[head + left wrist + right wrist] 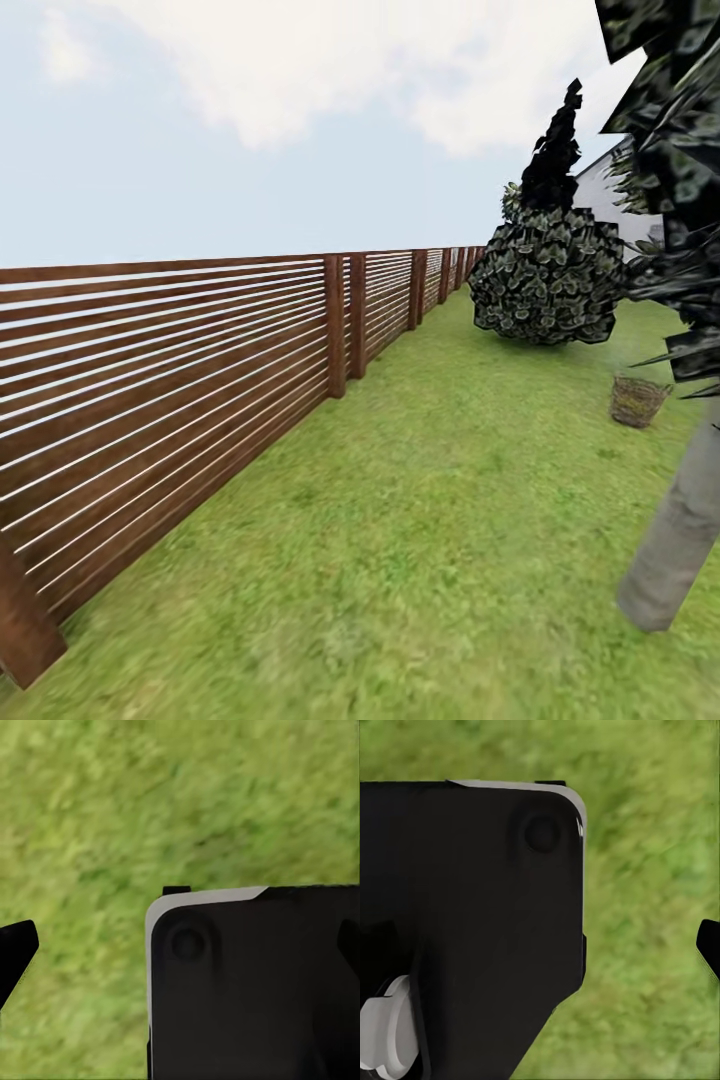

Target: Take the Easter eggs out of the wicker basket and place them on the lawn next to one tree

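Observation:
In the head view the wicker basket (639, 400) stands on the lawn (440, 520) far off at the right, small and tan. The Easter eggs are out of sight, and its inside cannot be made out from here. A pale grey tree trunk (680, 530) rises at the right edge, under dark blotched foliage (675, 150). My left gripper (180, 949) hangs over grass with its dark fingertips (16, 951) wide apart, open and empty. My right gripper (540, 945) also looks open, with one fingertip (709, 949) at the picture's edge.
A brown slat fence (180, 400) runs along the left into the distance. A round leafy bush (548, 282) and a dark conifer (556, 150) stand beyond the basket, by a white building (605, 190). A black robot body panel (255, 982) (472, 915) sits below both grippers.

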Controlling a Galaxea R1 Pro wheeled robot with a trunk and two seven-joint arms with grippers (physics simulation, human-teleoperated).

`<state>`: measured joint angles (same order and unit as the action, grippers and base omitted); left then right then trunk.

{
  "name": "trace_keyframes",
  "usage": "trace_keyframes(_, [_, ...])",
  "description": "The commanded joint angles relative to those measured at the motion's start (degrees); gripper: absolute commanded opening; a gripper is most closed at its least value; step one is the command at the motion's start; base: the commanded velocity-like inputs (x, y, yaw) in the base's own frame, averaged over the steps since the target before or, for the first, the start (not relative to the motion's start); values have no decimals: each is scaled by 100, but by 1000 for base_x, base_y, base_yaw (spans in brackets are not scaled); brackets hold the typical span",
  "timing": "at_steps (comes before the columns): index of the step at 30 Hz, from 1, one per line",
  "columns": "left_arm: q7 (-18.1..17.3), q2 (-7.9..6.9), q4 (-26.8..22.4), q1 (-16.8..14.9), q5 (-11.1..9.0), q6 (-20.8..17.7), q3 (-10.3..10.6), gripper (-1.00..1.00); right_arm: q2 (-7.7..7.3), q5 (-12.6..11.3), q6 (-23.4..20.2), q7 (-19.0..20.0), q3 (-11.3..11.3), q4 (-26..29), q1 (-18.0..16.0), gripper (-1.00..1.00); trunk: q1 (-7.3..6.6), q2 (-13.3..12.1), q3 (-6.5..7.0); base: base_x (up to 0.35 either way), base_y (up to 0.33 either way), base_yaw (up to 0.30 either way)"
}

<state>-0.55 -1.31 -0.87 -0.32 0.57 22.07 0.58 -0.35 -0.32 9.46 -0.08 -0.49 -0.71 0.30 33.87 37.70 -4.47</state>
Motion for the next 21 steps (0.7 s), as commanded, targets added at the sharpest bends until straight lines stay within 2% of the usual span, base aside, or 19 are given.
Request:
trace_keyframes(1, [-6,-1,2,-3,5,17,4,100,0,-3,29,-1,-4,-8,-3,100,4,6,-8,291,0,0])
trace_keyframes(10, [-6,-1,0,-3,4,21,4,100,0,-3,29,-1,-4,-8,-3,100,4,6,-8,282,26,0])
trace_keyframes(21, [-6,-1,-1,-3,1,25,4,100,-1,-3,29,-1,-4,-8,-3,100,4,6,-8,277,165,0])
